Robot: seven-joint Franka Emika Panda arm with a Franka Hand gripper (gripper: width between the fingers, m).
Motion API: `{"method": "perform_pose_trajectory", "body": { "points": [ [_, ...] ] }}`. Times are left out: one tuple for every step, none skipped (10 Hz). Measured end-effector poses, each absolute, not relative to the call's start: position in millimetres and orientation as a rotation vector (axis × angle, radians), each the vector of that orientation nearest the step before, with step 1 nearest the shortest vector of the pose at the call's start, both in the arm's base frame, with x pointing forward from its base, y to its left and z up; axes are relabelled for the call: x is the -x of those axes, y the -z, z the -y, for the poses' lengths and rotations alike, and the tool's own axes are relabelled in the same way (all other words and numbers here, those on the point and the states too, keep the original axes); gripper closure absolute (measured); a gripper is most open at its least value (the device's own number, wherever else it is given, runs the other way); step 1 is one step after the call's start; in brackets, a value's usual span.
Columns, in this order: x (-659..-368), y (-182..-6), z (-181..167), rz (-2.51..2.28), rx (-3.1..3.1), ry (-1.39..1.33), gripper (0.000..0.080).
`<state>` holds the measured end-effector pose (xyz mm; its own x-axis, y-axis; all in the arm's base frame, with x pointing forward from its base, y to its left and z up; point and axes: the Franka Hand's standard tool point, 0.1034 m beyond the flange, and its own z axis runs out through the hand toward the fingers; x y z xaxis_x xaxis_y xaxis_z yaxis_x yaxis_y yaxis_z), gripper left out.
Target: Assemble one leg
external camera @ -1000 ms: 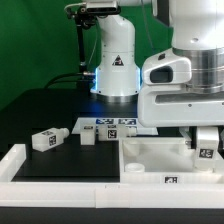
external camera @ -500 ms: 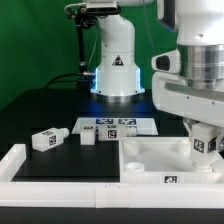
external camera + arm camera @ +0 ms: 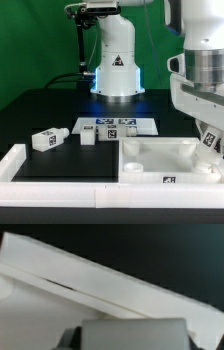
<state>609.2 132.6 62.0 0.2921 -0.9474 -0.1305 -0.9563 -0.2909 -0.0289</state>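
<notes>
My gripper [image 3: 208, 133] is at the exterior view's right edge, shut on a leg [image 3: 211, 141], a stubby white block with a tag, held tilted just above the right end of the large white panel [image 3: 158, 156]. In the wrist view the leg [image 3: 131, 334] fills the gap between my jaws, with the panel [image 3: 90, 283] slanting beneath it. Three more tagged legs lie on the black table at the exterior view's left, one [image 3: 45, 139] further left and two [image 3: 88, 135] nearer the middle.
The marker board [image 3: 116, 125] lies behind the panel. A white rail [image 3: 60, 172] runs along the table's front and left side. The arm's base [image 3: 116, 60] stands at the back centre.
My arm has swung toward the exterior view's right and turned, carrying the leg with it; the leg is now tilted and partly past the frame's edge. The other parts have not moved.
</notes>
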Motion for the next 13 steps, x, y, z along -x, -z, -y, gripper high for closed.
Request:
{"method": "perform_pose_trajectory", "body": {
  "points": [
    [-608.9,-61.7,-133.2,-1.785,2.457,-0.133,0.0526],
    [-608.8,-61.4,-133.3,-1.785,2.458,-0.134,0.0410],
    [-608.9,-61.6,-133.2,-1.778,2.462,-0.133,0.0273],
    [-610.9,-64.3,-130.2,-1.695,2.513,-0.125,0.0273],
    [-613.2,-68.8,-127.7,-1.612,2.559,-0.112,0.0172],
    [-614.6,-73.1,-126.5,-1.553,2.590,-0.106,0.0157],
    [-613.7,-78.4,-127.1,-1.391,2.690,-0.099,0.0157],
    [-611.4,-83.9,-131.4,-1.225,2.785,-0.092,0.0151],
    [-610.0,-85.4,-137.5,-1.118,2.848,-0.074,0.0151],
    [-610.0,-84.4,-136.4,-1.014,2.882,-0.071,0.0150],
    [-610.3,-84.5,-135.2,-0.902,2.918,-0.065,0.0150],
    [-610.4,-84.9,-135.5,-0.771,2.957,-0.056,0.0150],
    [-612.3,-87.4,-135.6,-0.552,3.028,-0.020,0.0150]
  ]
}}
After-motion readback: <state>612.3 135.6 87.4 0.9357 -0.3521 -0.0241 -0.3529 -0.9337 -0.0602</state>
